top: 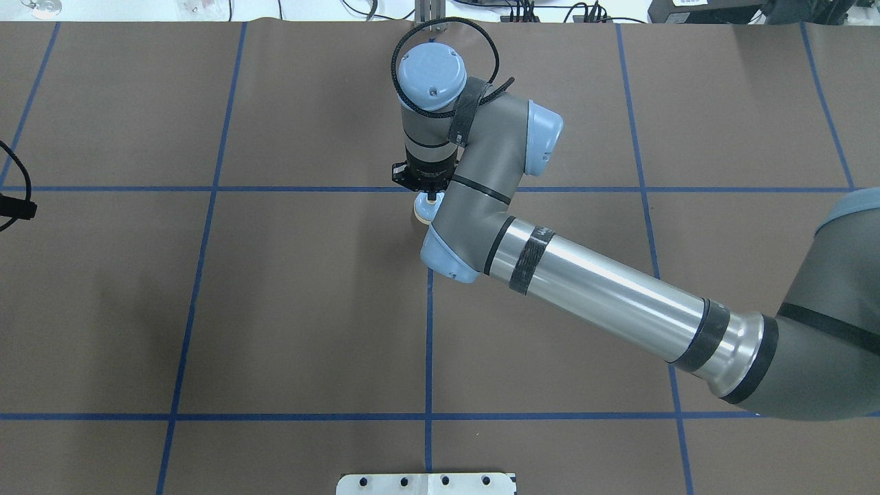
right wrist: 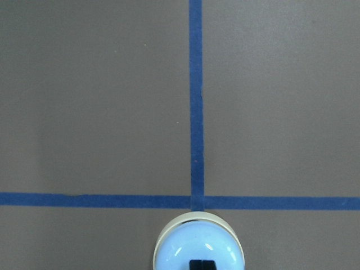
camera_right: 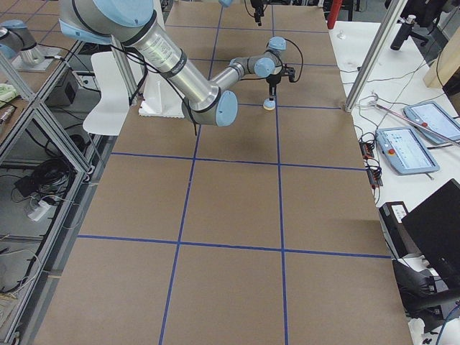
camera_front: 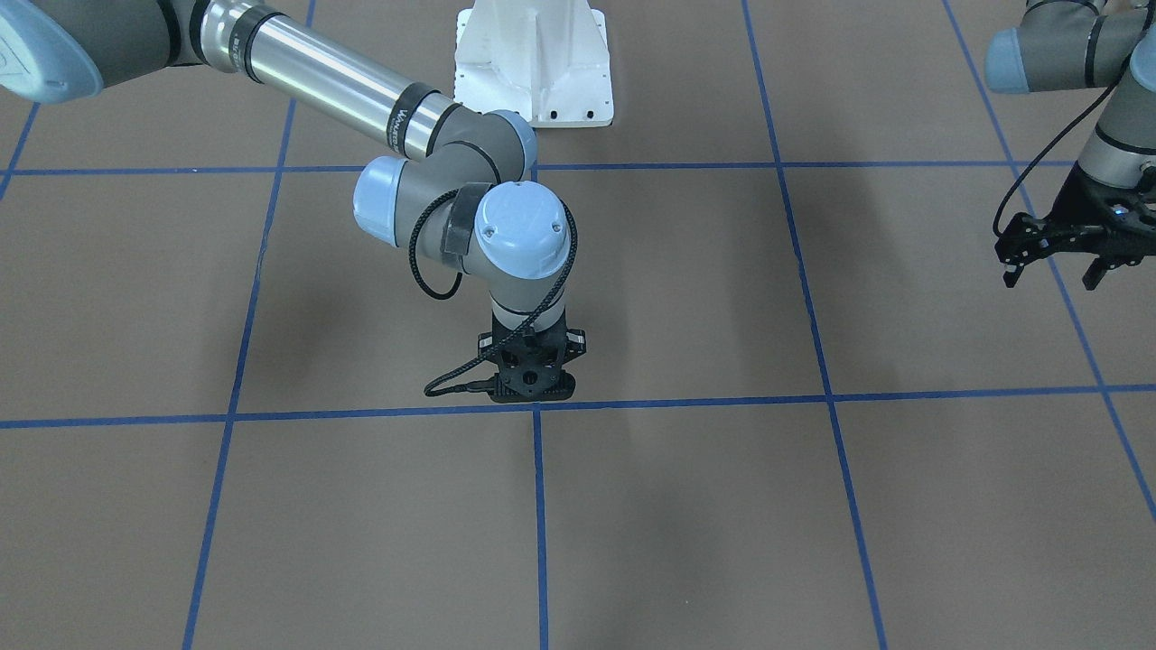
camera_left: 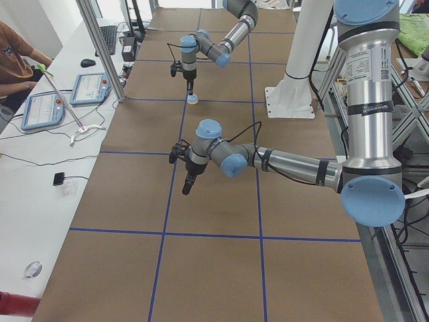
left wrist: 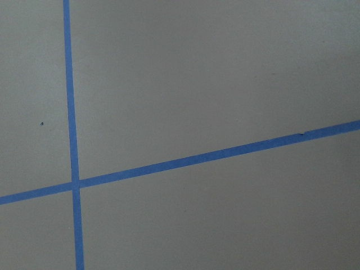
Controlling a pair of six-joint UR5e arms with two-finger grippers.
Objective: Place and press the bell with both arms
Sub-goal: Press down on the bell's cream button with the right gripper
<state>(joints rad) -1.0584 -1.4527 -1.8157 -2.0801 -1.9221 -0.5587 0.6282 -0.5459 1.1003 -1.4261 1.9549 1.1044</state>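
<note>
two blue tape lines (left wrist: 214, 153) cross on brown table (left wrist: 197, 67)

Bell (top: 421, 211) mostly hidden under right tool (top: 431, 198); top probably covered by it.

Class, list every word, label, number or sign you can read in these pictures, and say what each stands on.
No text can be read for sure.
White lettering on the black band of the right arm's silver tube: blurred.
White sticker on the left arm's silver upright tube: too small.
Grey tablet screens: too small.
</note>
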